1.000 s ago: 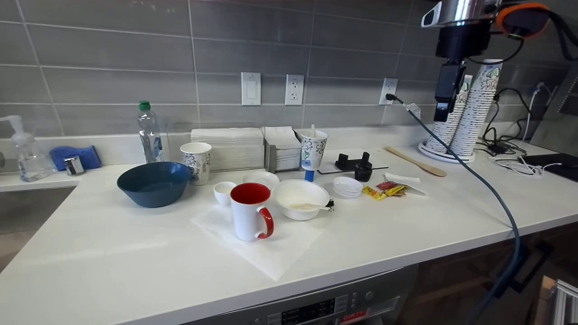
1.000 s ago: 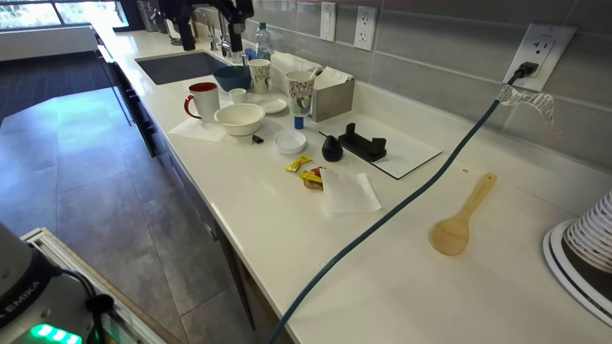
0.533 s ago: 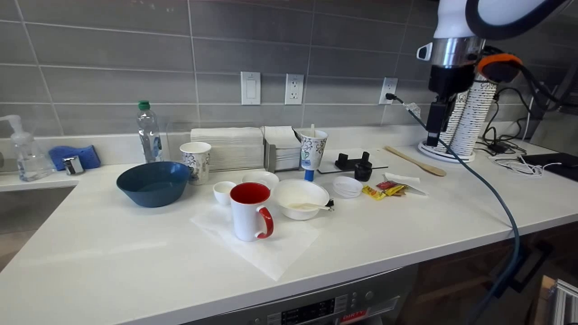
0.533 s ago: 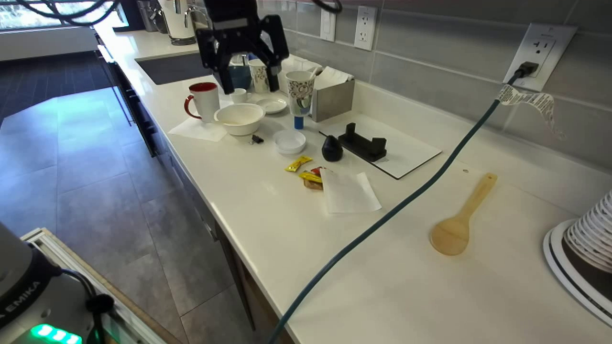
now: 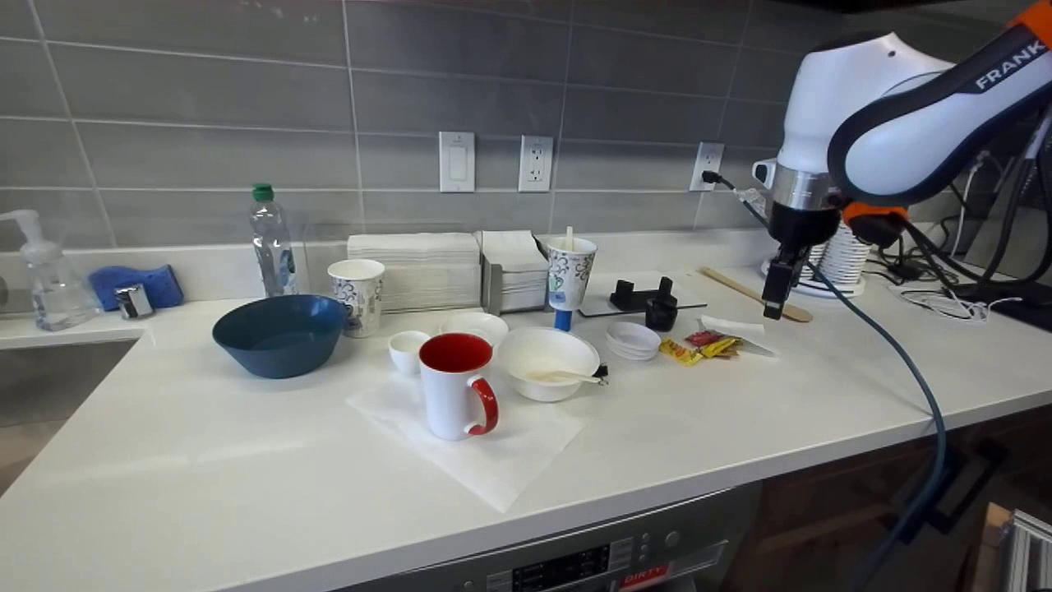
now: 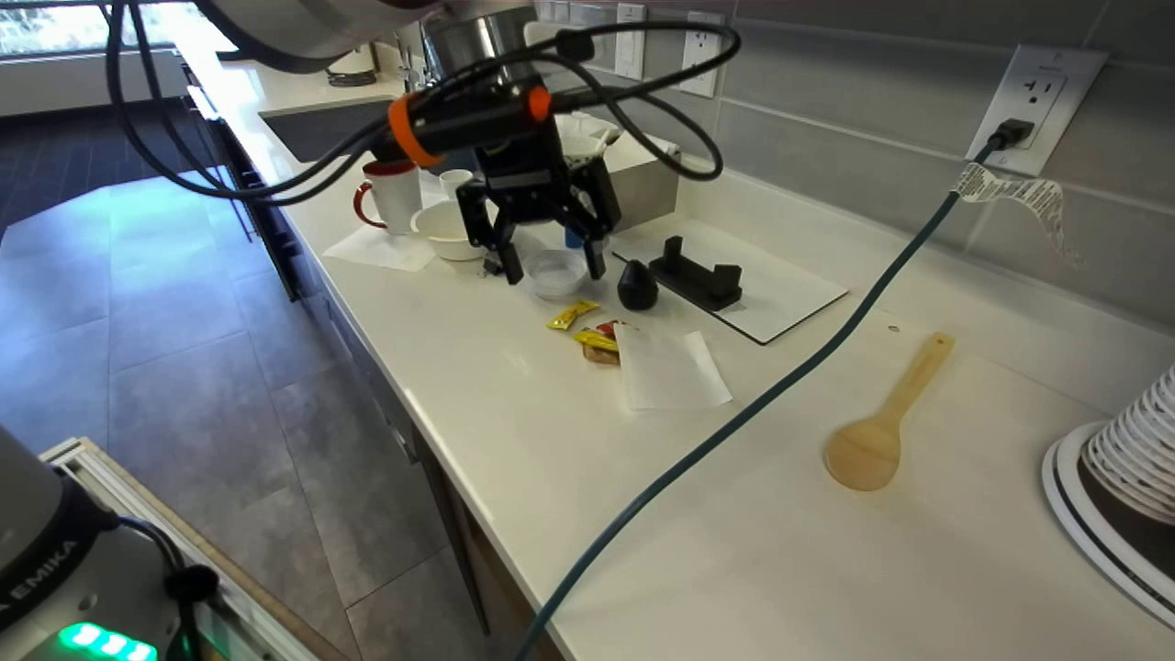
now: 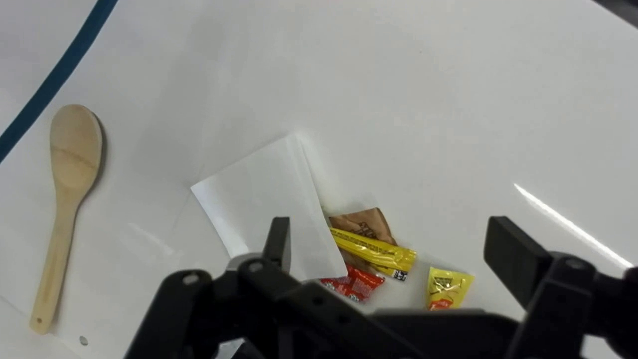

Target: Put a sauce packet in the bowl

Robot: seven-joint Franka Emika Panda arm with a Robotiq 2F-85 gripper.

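A loose yellow sauce packet (image 7: 447,288) lies on the counter, beside a pile with a yellow stick packet (image 7: 375,249), a red packet (image 7: 358,282) and a brown packet (image 7: 366,222). A white paper sleeve partly covers the pile. The packets also show in both exterior views (image 5: 680,352) (image 6: 571,315). The bowl, small, shallow and white (image 5: 631,340), stands beside the loose packet; it also shows in an exterior view (image 6: 555,283), and is out of the wrist view. My gripper (image 7: 391,238) is open and empty above the packets, also seen in both exterior views (image 5: 772,312) (image 6: 554,268).
A deeper white bowl with a spoon (image 5: 548,362), a red-handled mug (image 5: 448,403) and a dark blue bowl (image 5: 279,341) stand further along. A black bulb-shaped object (image 6: 638,286), black stand (image 6: 695,280) and wooden spoon (image 6: 867,450) lie near. A teal cable (image 6: 707,450) crosses the counter.
My arm has come down and my gripper now hangs lower, closer to the packets, and tilted. It has stayed open. The packets and the bowl have not moved.
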